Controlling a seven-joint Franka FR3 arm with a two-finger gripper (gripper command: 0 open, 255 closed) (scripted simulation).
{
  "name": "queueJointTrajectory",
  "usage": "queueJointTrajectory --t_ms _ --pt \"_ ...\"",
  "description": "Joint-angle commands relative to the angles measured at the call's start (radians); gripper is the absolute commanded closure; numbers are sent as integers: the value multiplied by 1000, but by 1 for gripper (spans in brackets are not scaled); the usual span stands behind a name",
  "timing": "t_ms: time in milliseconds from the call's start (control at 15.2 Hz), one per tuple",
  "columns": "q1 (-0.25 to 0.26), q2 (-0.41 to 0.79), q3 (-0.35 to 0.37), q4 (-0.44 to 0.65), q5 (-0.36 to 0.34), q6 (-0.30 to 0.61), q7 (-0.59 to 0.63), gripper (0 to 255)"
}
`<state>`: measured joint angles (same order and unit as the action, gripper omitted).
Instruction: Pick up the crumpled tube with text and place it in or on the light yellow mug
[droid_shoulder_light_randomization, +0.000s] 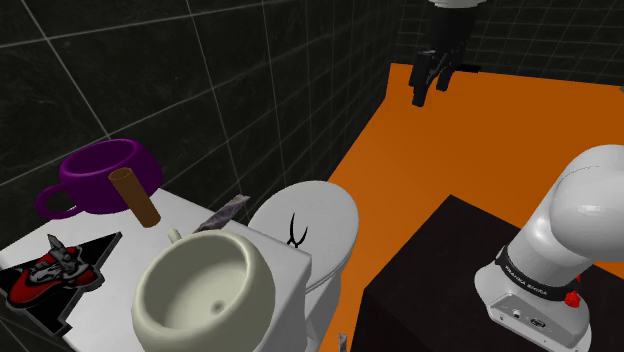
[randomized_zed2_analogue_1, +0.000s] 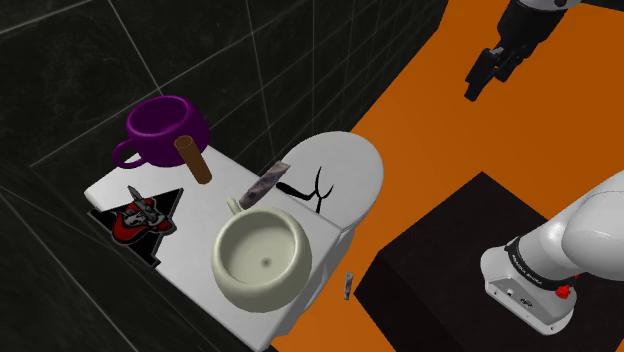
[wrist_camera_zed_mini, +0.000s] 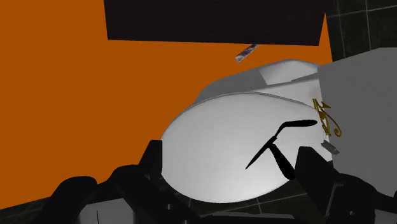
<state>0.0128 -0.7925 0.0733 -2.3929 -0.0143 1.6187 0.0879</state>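
High over the orange floor (droid_shoulder_light_randomization: 400, 130), well apart from everything on the toilet, my claw (droid_shoulder_light_randomization: 431, 88) hangs w/ nothing in it. The wrist view has both black fingers (wrist_camera_zed_mini: 149, 162) spread wide above the white toilet lid (wrist_camera_zed_mini: 222, 146). The crumpled tube (randomized_zed2_analogue_1: 265, 183), a purplish-grey strip, lies slanted at the edge of the tank top (randomized_zed2_analogue_1: 200, 230) nearest the lid, just beside the light yellow mug (randomized_zed2_analogue_1: 262, 258) and near a brown cylinder (randomized_zed2_analogue_1: 192, 160). Risks as I judge them: 1st, wrong target. A small striped scrap (randomized_zed2_analogue_1: 348, 285) lies on the floor by the stand (randomized_zed2_analogue_1: 440, 240) & looks a bit like the tube, so I could dive for that instead. 2nd, the tube is thin & perched at the tank's edge. If I come down off-centre or close too early, a finger prob. nudges it off onto the lid or floor. 3rd, the mug's rim is so close that a wide approach may clip it & shove it toward the tank's front edge. 4th, a crumpled body may fold or slip if pinched at one end, then swing & miss the mug's mouth at release. Also the purple mug (randomized_zed2_analogue_1: 165, 130) behind is a decoy, so no dropping there.
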Motion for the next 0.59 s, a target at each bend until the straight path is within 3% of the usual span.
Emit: queueJointTrajectory --t_ms 0,528 --pt "0 0 0 0 0 0 0 0" --pt "3 15 215 -35 167 54 381 0"
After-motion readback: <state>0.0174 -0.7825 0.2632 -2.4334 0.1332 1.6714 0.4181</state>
